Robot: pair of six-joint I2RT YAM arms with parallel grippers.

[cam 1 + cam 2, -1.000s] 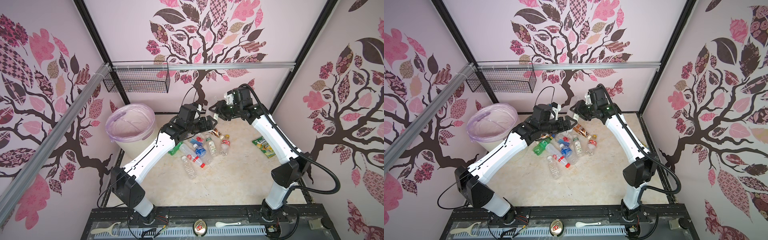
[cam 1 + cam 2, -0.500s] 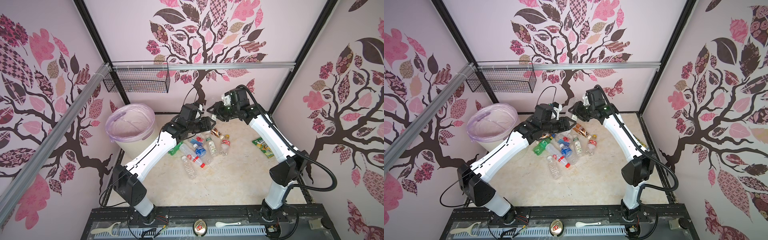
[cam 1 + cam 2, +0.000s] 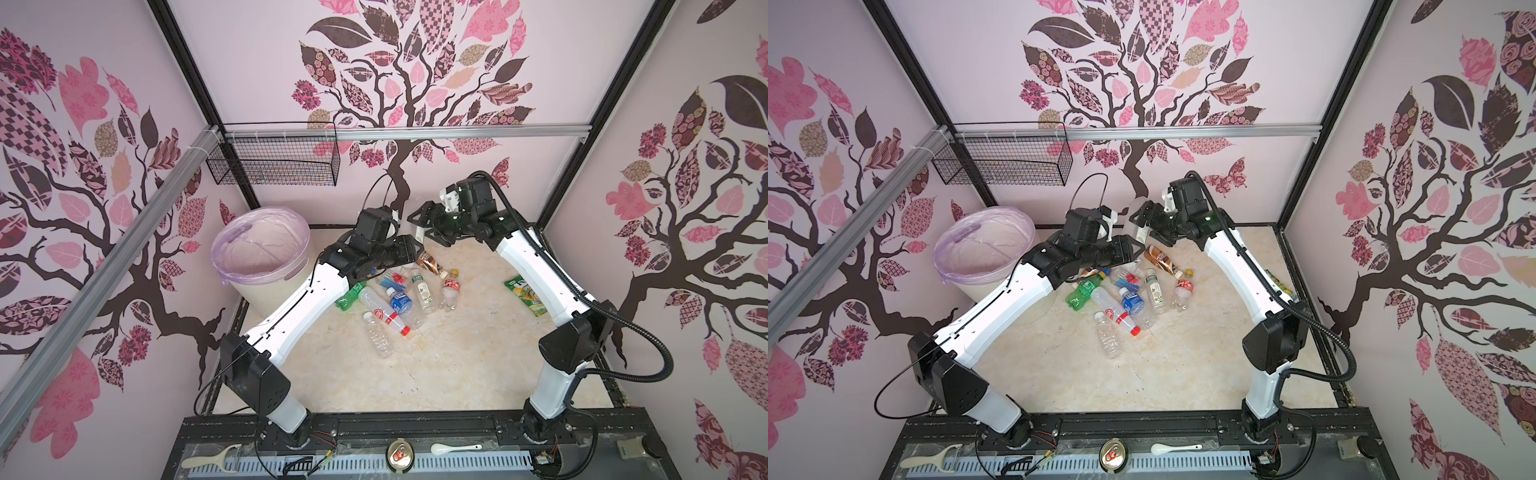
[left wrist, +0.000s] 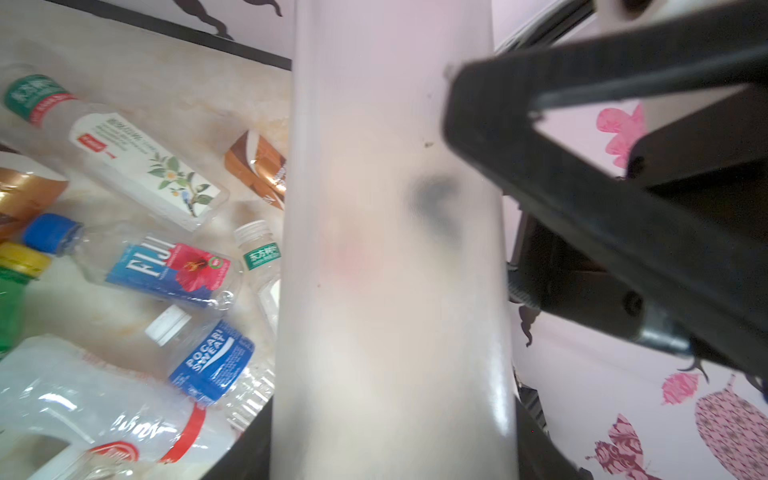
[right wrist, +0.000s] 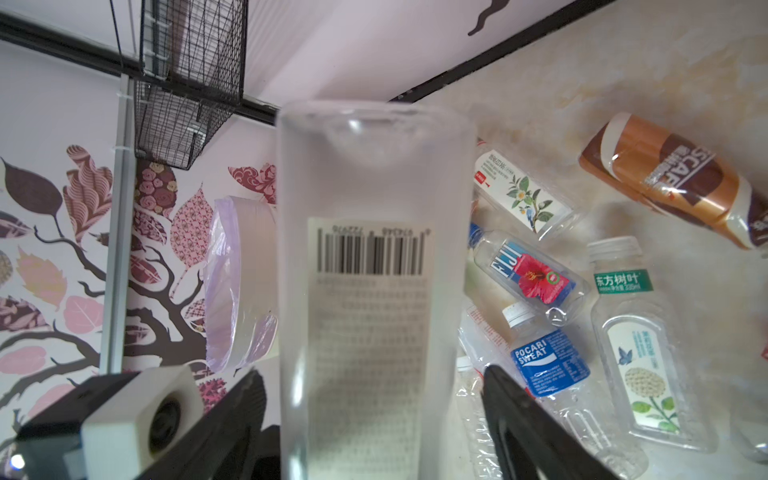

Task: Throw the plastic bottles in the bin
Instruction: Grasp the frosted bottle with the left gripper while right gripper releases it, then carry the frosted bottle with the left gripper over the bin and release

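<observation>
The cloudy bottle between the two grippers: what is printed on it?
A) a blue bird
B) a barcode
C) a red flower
B: in the right wrist view the cloudy bottle carries a white label with a black barcode above rows of small print, and no flower or bird.

Pink walls (image 3: 249, 62), tree-and-leaf decals (image 3: 399, 75); black wire basket (image 3: 274, 166) on rail (image 3: 457, 133); cream floor (image 3: 457, 365), possibly marble-look.

Frosted matt plastic bottle (image 5: 374, 174); metal wire basket (image 3: 274, 166).
</observation>
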